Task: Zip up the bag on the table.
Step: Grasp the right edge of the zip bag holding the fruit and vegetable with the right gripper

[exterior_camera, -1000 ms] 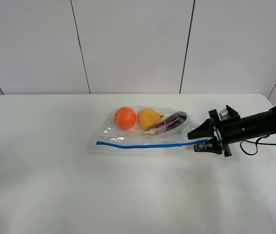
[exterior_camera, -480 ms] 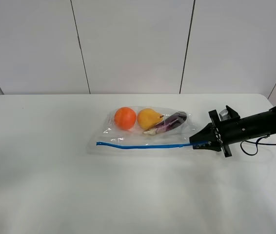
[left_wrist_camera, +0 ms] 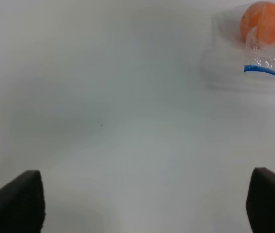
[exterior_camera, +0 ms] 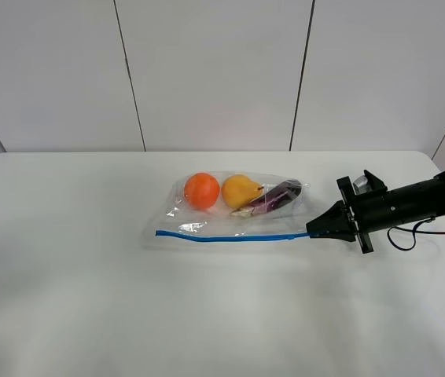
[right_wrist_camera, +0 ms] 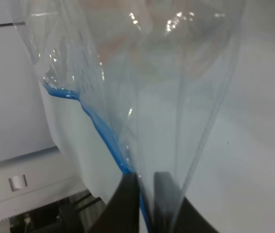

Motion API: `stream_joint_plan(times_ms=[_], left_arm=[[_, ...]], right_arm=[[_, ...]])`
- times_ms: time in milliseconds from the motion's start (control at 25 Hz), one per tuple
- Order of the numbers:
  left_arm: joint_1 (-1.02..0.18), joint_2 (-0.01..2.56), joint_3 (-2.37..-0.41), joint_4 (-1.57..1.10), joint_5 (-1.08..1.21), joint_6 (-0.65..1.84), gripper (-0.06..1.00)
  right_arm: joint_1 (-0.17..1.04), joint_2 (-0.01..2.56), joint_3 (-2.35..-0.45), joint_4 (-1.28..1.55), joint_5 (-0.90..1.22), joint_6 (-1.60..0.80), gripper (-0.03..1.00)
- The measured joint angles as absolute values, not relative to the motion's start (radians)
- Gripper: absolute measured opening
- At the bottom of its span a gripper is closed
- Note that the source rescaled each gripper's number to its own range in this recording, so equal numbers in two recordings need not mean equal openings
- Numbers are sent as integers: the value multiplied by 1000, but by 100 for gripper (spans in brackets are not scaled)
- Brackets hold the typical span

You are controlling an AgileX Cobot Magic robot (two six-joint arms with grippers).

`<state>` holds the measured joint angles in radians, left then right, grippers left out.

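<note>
Bag (exterior_camera: 238, 214) flat on the table (exterior_camera: 89, 283), right of centre and toward the far edge in your high view. Clear plastic, crinkled. Contents along the far side, left to right: orange (exterior_camera: 201, 190), yellow pear (exterior_camera: 240, 191), purple eggplant (exterior_camera: 277, 195). Pear and eggplant touch; orange sits just beside the pear. Blue zipper strip (exterior_camera: 230, 236) runs along the bag's near edge. Its left end lies on the table and its right end meets the right gripper (exterior_camera: 314, 232).

Right gripper: arm comes in low from the right side of the table, nearly level with the surface. Your right wrist view shows the two fingertips (right_wrist_camera: 130, 194) drawn nearly together, with the zipper strip and a fold of plastic passing between them. Log it as clamped on the bag at the strip's right end. From there the plastic fans out away from the jaws and the strip bends off to one side. Whether the strip's two tracks are pressed together along its length, you cannot tell from these views.

Left gripper (left_wrist_camera: 145, 204): seen only through its own wrist camera. Both dark fingertips are spread wide above the white tabletop. It sits well apart from the bag; the orange and the strip's left end show in the distance ahead of it.
</note>
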<state>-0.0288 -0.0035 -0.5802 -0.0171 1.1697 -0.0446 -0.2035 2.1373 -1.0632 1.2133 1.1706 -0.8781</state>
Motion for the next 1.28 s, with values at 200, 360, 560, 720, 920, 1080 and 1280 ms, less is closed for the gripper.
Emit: stream_joint_plan(times_ms=[200, 360, 560, 720, 920, 1080, 1280], left_arm=[[-29, -4, -580, -17, 1170, -45, 98], [-29, -4, -580, -17, 1170, -45, 98], [-29, -4, -580, -17, 1170, -45, 98], [-29, -4, -580, -17, 1170, -45, 98], [-29, -4, -580, -17, 1170, -45, 98], [-29, -4, -580, -17, 1170, -45, 98], [-29, -4, -580, -17, 1170, -45, 98]], right_arm=[[-203, 2137, -1063, 1213, 1199, -878, 12], [-202, 2137, -1063, 1209, 1201, -878, 12], [-202, 2137, -1063, 1208, 1201, -878, 12], [-202, 2137, -1063, 1206, 1202, -878, 12], [-202, 2137, -1063, 1202, 1202, -878, 12], [-202, 2137, -1063, 1193, 1202, -878, 12], [-202, 2137, -1063, 1187, 1202, -878, 1]])
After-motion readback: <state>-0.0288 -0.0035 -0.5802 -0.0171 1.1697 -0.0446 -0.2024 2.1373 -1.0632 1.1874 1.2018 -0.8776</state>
